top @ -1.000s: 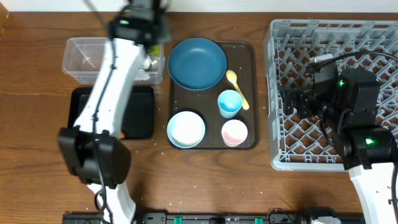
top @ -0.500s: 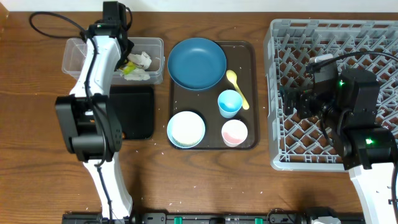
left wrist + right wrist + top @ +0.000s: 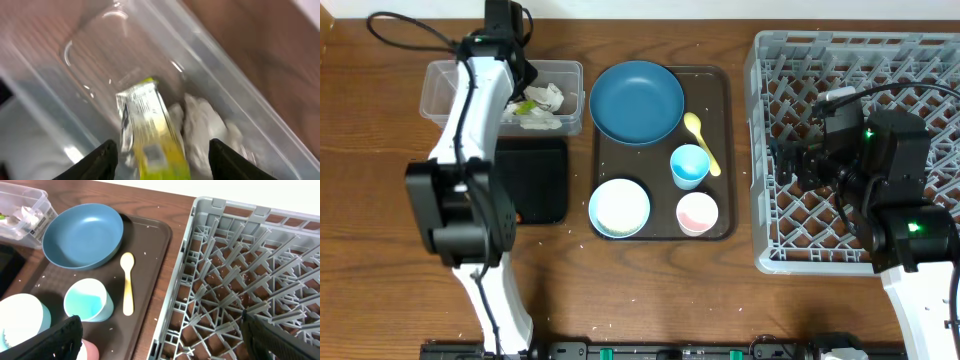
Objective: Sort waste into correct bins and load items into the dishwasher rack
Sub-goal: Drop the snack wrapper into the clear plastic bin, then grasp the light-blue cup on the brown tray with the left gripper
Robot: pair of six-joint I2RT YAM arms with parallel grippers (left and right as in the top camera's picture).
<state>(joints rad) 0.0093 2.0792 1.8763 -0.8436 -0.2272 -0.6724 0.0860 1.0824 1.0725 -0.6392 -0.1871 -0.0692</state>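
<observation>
Spreading over the right side of the bench (image 3: 380,250), the grey dishwasher rack (image 3: 880,50) is sitting under the right arm, whose jaws are standing wide with nothing between them. Beside it, the brown tray (image 3: 715,85) is carrying the dark blue bowl (image 3: 636,101) at the back, the white bowl (image 3: 619,207) front left, the light blue cup (image 3: 689,165), the pink cup (image 3: 697,212) and the yellow spoon (image 3: 702,140). At back left, the clear tub (image 3: 440,95) is sitting just behind the black tray (image 3: 545,185). The left arm is reaching into the tub with jaws parted, gripping nothing; the green-yellow scrap (image 3: 150,125) is showing between them, clear of both fingers, just beside the crumpled tissue (image 3: 205,125).
</observation>
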